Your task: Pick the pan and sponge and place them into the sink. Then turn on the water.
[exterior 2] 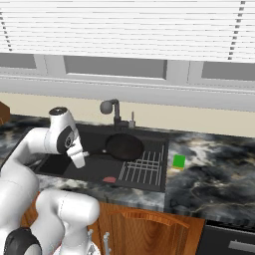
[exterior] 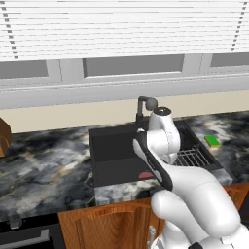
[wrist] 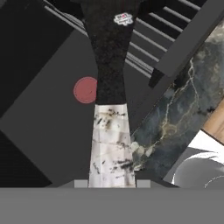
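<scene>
Pincer (wrist: 111, 181) clamped on light handle tip of pan (exterior 2: 124, 147) over sink (exterior: 112, 155): stiff, bowl-heavy, probably apt to droop; steadier gripped nearer the bowl.

You've got a black pan (exterior 2: 124, 146) with a handle (wrist: 111, 144) going pale and speckled at its tip; the sink (exterior: 112, 160) is dark grey with a reddish drain spot (wrist: 85, 90); the sponge (exterior 2: 179, 161) is bright green; the counter (exterior: 44, 165) shows black-and-grey marbling.
</scene>
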{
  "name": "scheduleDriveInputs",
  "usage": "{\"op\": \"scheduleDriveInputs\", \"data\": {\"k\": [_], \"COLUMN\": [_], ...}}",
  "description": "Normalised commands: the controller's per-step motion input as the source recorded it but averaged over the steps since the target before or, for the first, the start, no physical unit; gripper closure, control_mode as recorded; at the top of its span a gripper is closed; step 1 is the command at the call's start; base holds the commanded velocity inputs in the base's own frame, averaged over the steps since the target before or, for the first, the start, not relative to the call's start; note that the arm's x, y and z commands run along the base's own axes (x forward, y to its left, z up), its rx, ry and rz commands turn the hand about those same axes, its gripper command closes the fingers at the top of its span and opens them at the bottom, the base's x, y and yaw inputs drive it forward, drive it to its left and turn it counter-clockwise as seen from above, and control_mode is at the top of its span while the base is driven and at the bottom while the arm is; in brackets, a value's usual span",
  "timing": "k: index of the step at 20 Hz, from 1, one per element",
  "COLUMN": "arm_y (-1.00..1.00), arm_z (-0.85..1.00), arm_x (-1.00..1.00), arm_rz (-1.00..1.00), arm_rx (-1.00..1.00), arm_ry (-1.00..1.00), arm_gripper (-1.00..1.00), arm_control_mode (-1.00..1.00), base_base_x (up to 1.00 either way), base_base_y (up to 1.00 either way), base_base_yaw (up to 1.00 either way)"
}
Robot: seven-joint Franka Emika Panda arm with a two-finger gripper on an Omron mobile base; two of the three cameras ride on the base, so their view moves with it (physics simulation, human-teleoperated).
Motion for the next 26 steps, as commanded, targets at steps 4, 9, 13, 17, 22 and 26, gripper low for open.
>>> {"op": "scheduleDriveInputs", "data": {"k": [4,9,13,17,22,26], "arm_y": [0.53,0.42,0.34,0.34,0.27,0.26], "arm_z": [-0.06,-0.10,-0.14,-0.17,-0.18,-0.16], "arm_x": [0.12,0.22,0.26,0.24,0.21,0.19], "arm_rz": [-0.05,-0.04,-0.03,-0.03,-0.02,-0.02], "arm_rx": [-0.01,0.00,0.00,0.01,0.04,0.04], "arm_ry": [0.00,0.00,0.00,0.00,0.01,0.01], "arm_gripper": [1.00,1.00,1.00,1.00,1.00,1.00], "arm_control_mode": [-1.00,-1.00,-1.00,-1.00,-1.00,-1.00], "base_base_x": [0.00,0.00,0.00,0.00,0.00,0.00], "base_base_y": [0.00,0.00,0.00,0.00,0.00,0.00], "base_base_yaw": [0.00,0.00,0.00,0.00,0.00,0.00]}}
